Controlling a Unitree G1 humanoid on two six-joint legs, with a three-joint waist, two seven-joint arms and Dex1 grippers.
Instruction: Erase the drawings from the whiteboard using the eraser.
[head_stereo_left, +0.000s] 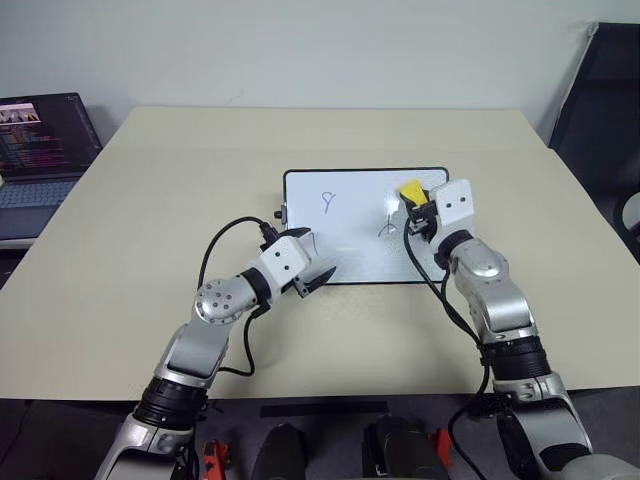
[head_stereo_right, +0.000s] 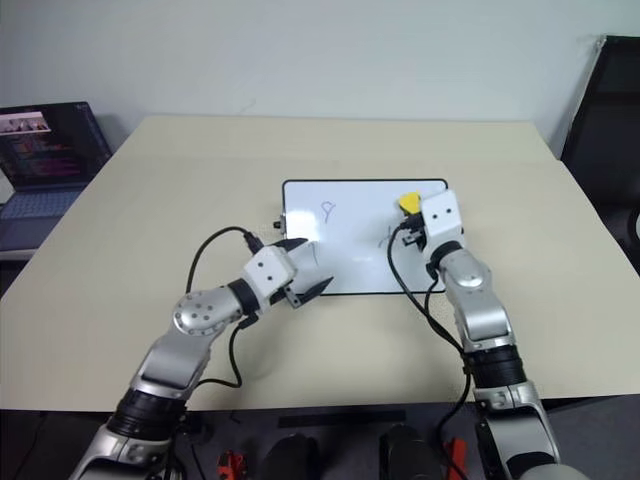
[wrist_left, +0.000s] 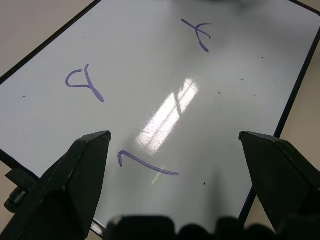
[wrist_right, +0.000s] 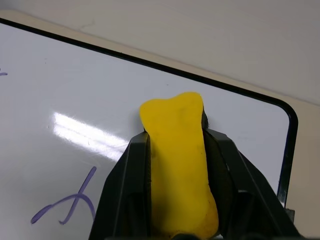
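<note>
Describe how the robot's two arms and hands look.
Both arms are silver-grey metal with black joint bands and looping black cables. Each wrist carries a white boxy housing; the right one shows two small dark dots. The left hand and right hand each have two black wedge-shaped fingers.

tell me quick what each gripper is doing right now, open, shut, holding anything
Left gripper: open, holding nothing, over the whiteboard.
Right gripper: shut on the eraser, above the whiteboard.

One mark on the whiteboard (head_stereo_left: 350, 205) resembles a letter "Y" (head_stereo_left: 328, 202); laptop (head_stereo_left: 40, 150) screen text illegible.
</note>
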